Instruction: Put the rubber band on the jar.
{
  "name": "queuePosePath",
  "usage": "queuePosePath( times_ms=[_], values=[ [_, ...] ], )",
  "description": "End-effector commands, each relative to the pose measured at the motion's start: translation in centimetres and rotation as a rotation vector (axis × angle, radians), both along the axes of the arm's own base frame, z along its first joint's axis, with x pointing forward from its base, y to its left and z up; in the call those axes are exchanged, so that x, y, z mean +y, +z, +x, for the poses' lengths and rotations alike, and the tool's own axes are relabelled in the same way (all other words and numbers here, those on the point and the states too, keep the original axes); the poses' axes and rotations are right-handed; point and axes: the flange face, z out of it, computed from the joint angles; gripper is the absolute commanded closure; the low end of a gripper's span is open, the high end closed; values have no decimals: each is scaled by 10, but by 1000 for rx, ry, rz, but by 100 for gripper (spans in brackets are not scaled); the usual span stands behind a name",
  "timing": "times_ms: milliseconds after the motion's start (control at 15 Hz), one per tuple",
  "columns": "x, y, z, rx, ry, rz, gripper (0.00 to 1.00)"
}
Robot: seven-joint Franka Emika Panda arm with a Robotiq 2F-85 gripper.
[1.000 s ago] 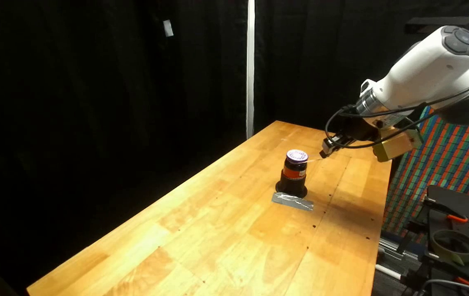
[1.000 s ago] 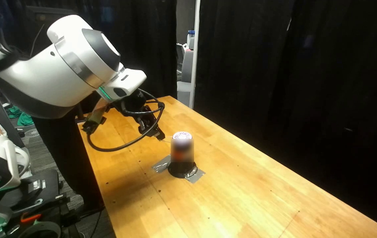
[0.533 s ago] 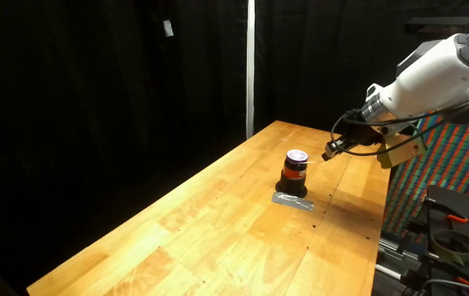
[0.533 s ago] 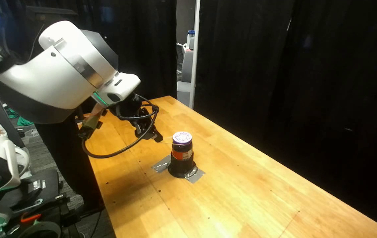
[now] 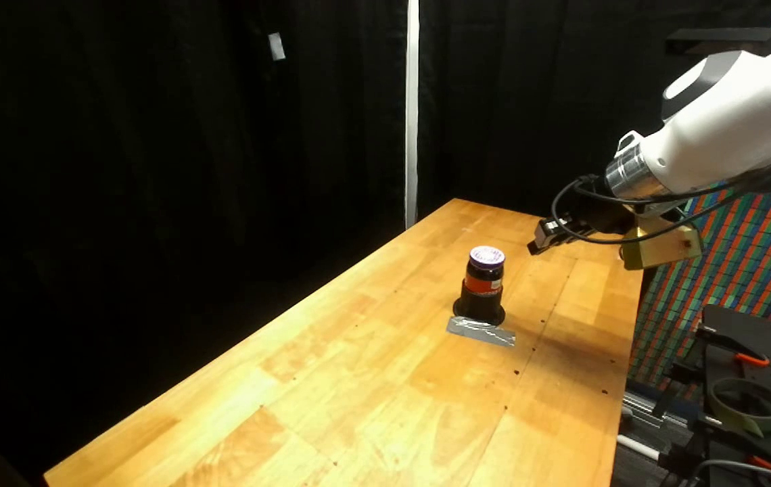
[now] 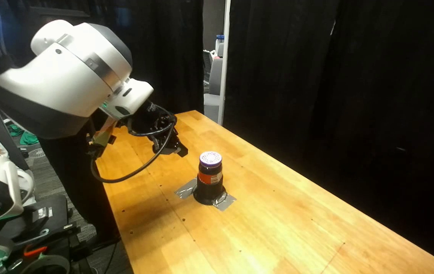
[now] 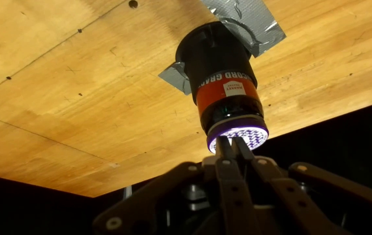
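On the wooden desk (image 6: 278, 228), silver tape (image 7: 261, 29) lies over the foot of a black holder (image 7: 218, 55), and the jar (image 6: 210, 173) stands upright in it. Black curtains (image 5: 189, 203) hang beyond the desk; off another edge, a black shelf (image 5: 740, 328) carries a tape roll (image 5: 757, 421). A dark cable (image 6: 114, 181) loops low from the wrist. Upside down in the wrist view, the orange label (image 7: 212, 96) shows "CORD GRA", cut off at both ends, and a white badge (image 7: 235, 88) says "MARKET PANTRY"; the pattern on the purple-edged lid (image 7: 254, 135) is too blurred to read. Just under it, what looks to be the rubber band (image 7: 235, 118) rings the neck as a thin pale line. The white arm (image 5: 730, 122) slants down toward the jar, its fingers (image 7: 224, 148) near the lid yet apart from it in both exterior views, the tips slightly parted with a narrow gap between.
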Motion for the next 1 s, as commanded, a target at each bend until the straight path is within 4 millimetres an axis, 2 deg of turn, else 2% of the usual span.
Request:
queuePosePath(
  times_ms=[0,200,267,400,533,867,933],
  values=[
    [5,17,-10,-79,0,31,90],
    [-2,1,-10,24,47,-24,90],
    [-6,-19,-12,97,62,-52,64],
    [-10,-35,-10,177,68,-95,60],
    [-5,-52,-9,266,89,-131,45],
    [25,-86,-11,494,179,-149,8],
    [13,-78,-12,436,137,-135,24]
  ],
)
